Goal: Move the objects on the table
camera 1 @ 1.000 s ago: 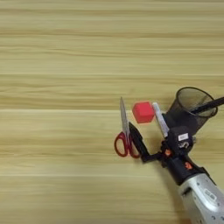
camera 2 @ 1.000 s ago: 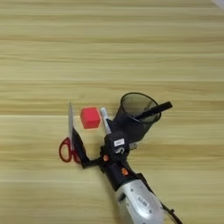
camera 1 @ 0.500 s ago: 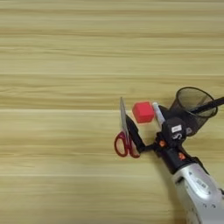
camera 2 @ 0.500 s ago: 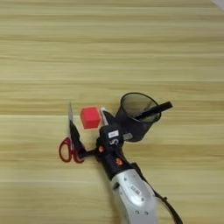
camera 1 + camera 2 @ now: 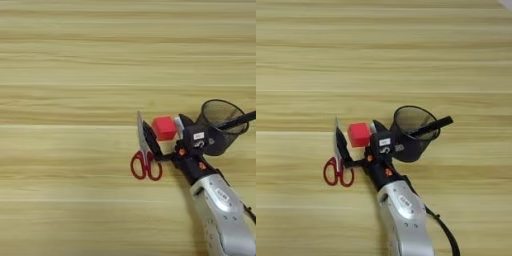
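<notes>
Nothing looks relocated yet: red-handled scissors (image 5: pixel 145 156) lie flat on the tabletop (image 5: pixel 65 100), small red cube (image 5: pixel 163 128) just right of their blades. Pincer (image 5: pixel 165 134) spread wide, one black finger over the blades, the other right of the cube, gripping nothing. White marker mostly hidden by the wrist. Black mesh cup (image 5: pixel 413 131) with pen at right, half masked

**Claw advances toward the cube**

The claw (image 5: pixel 165 137) moves up the bench from its spot a second ago, below the red cube (image 5: pixel 163 128). Its two black fingers (image 5: pixel 151 141) now flank the cube, one lying over the scissors (image 5: pixel 144 155), the other over the white marker, now mostly hidden. The silver forearm (image 5: pixel 403 215) follows, reaching further in.
</notes>
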Tool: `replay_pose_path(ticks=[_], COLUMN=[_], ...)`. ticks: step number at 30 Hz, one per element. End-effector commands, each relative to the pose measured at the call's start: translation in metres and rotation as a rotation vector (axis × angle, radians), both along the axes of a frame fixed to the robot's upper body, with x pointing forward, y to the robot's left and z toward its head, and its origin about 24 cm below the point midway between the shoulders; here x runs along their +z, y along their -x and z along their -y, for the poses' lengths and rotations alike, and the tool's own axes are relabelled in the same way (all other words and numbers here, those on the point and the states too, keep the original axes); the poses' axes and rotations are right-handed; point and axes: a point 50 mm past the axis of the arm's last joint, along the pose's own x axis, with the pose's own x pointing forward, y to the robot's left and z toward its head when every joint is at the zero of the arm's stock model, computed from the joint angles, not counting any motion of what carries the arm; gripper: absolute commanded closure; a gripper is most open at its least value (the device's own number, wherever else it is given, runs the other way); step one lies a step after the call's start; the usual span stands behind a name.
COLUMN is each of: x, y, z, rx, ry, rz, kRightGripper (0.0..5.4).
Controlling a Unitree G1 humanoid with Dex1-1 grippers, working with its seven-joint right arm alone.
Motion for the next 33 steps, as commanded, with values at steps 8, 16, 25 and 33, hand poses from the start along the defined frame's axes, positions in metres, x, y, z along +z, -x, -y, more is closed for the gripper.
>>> replay_pose_path(ticks=[8,16,25,33], x=[0.015,0.011,0.007,0.003], y=[-0.017,-0.019,-0.020,-0.020], z=[0.002,0.004,0.003,0.003], rx=[-0.015,-0.019,-0.016,-0.013], ry=[-0.009,-0.022,-0.027,-0.023], rz=[0.084,0.064,0.049,0.033], kRightGripper=[0.05,0.05,0.05,0.05])
